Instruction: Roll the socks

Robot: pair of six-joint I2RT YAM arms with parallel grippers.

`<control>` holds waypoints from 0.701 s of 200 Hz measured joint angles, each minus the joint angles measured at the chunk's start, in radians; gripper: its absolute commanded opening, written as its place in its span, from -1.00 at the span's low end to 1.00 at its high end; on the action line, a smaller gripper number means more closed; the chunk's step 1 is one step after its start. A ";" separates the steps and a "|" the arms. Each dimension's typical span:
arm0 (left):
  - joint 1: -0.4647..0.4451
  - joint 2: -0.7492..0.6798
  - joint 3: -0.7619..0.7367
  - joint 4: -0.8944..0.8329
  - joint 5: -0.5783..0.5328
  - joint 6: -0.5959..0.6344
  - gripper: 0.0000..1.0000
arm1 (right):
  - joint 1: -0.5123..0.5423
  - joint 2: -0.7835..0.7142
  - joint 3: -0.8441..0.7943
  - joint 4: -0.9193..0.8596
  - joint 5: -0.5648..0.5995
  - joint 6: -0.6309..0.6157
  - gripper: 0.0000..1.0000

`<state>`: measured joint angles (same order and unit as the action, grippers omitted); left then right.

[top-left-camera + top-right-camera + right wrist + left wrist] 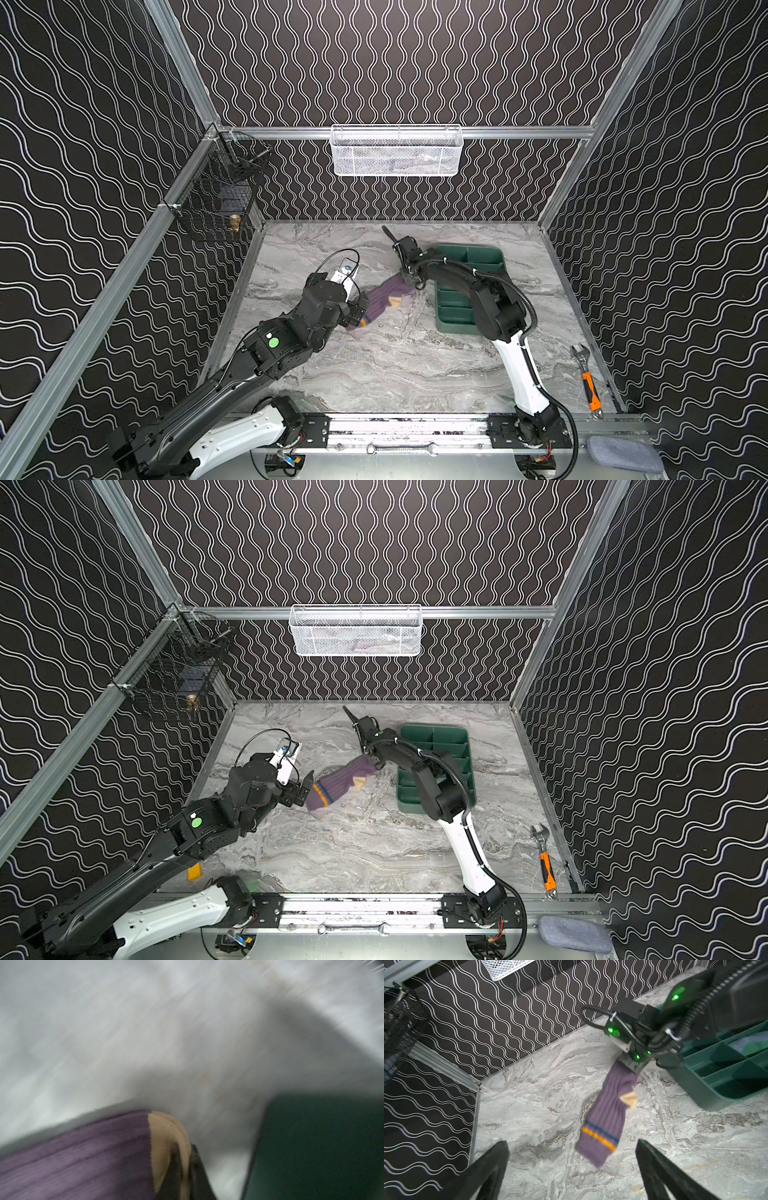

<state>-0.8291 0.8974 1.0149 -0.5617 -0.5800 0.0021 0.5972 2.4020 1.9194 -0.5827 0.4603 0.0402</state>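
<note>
A purple ribbed sock (384, 301) (340, 785) with a tan heel and an orange-navy stripe lies slanting on the marble table. My right gripper (409, 282) (185, 1148) is shut on its tan toe. The right wrist view is blurred; the purple sock (83, 1157) fills its lower corner. My left gripper (307, 789) (572, 1142) stands wide open above the striped cuff end, not touching it. In the left wrist view the purple sock (608, 1109) lies on the table well beyond the open fingers. Blue and green cloth (749, 1047), maybe the other sock, lies in a tray compartment.
A green divided tray (482, 255) (716, 1088) sits right of the sock, under the right arm. An orange-handled wrench (588, 382) lies by the right wall. A white mesh basket (395, 151) and a black wire basket (216, 195) hang on the walls. A grey-blue pad (623, 453) lies front right.
</note>
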 measured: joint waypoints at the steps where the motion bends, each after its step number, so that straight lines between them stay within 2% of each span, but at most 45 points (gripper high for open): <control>1: 0.000 0.000 0.000 0.000 -0.001 0.000 0.97 | -0.002 0.000 0.003 -0.002 0.003 -0.003 0.17; 12: 0.002 0.001 0.003 -0.003 -0.009 0.002 0.98 | -0.006 -0.010 0.004 -0.007 0.022 -0.019 0.43; 28: 0.005 0.003 0.005 -0.003 -0.020 0.004 0.98 | 0.003 -0.067 -0.052 -0.023 0.003 -0.045 0.58; 58: 0.011 0.012 0.005 0.019 -0.055 0.003 0.97 | 0.047 -0.242 -0.182 -0.048 -0.066 -0.069 0.61; 96: 0.011 -0.047 0.005 0.086 -0.153 -0.004 0.97 | 0.190 -0.510 -0.345 0.118 -0.076 -0.078 0.61; 117: 0.011 -0.107 0.007 0.125 -0.216 -0.003 0.97 | 0.283 -0.554 -0.409 0.201 -0.102 -0.085 0.60; 140: 0.011 -0.175 0.008 0.147 -0.275 0.003 0.98 | 0.366 -0.513 -0.398 0.263 -0.165 -0.079 0.60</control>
<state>-0.8181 0.7227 1.0233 -0.4149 -0.8555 0.0051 0.9634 1.8885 1.5215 -0.3199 0.2951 -0.0383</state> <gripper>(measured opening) 0.988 0.801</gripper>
